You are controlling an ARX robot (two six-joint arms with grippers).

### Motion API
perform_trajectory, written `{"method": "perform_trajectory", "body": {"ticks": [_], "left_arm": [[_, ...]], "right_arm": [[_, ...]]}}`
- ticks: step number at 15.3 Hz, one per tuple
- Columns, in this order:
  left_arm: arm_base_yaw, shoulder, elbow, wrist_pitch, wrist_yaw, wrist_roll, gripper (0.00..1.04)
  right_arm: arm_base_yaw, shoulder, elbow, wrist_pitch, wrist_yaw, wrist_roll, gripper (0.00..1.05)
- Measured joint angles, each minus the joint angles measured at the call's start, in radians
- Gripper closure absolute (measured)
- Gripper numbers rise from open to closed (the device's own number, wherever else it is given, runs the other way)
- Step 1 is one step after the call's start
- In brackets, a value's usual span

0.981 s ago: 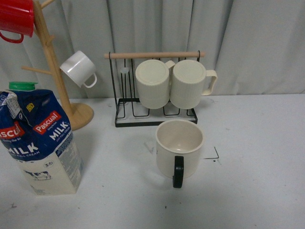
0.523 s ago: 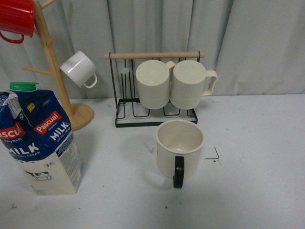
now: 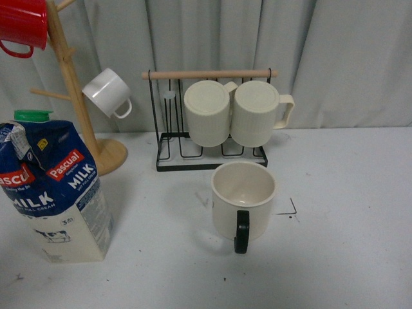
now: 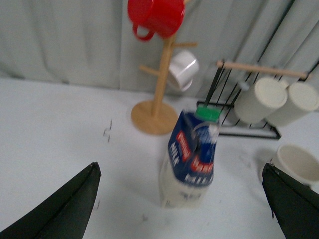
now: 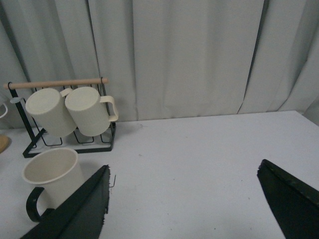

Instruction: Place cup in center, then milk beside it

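Observation:
The cup point(image 3: 243, 193), a wide cream-white mug, stands upright on the white table with its black handle facing me. It stands in the center, between black corner marks point(image 3: 291, 210). The milk point(image 3: 55, 193), a blue-and-white carton with a green cap, stands at the front left, well apart from the cup. Neither gripper shows in the front view. In the left wrist view my left gripper point(image 4: 179, 168) is open and empty, above and short of the milk point(image 4: 192, 159), with the cup point(image 4: 299, 162) off to one side. My right gripper point(image 5: 183, 167) is open and empty over bare table, beside the cup point(image 5: 50, 172).
A wooden mug tree point(image 3: 77, 96) at the back left holds a red mug point(image 3: 22, 26) and a small white mug point(image 3: 108, 93). A black wire rack point(image 3: 209, 158) behind the cup holds two ribbed cream mugs point(image 3: 235, 112). A grey curtain closes the back.

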Motion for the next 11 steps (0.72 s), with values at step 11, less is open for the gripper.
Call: {"method": "perform_trajectory", "body": {"ticks": [11], "left_arm": [[-0.27,0.82,0.1,0.63,-0.113,0.072,0.07]], "right_arm": [[0.0,0.0,0.0,0.0,0.0,0.0,0.06]]}}
